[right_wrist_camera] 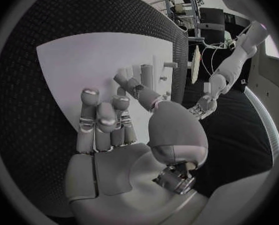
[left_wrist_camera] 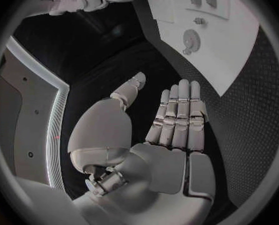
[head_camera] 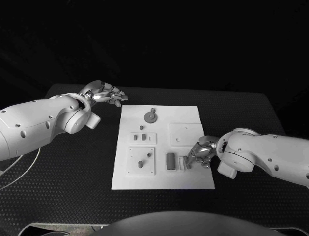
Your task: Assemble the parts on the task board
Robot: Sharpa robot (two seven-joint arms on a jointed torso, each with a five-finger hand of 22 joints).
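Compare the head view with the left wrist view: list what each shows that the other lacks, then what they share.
Head view alone: the oblong grey parts on the near right part of the task board, and the raised square plate.

Left wrist view alone: the left hand's palm side, fingers straight and close together, holding nothing, over the black table.

Shared: both hands, the board, the table and the round grey part near the board's far end.

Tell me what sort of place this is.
Most likely a robotics lab test bench: a black table holding a white task board with small grey parts, and desks with cabling behind the arm.
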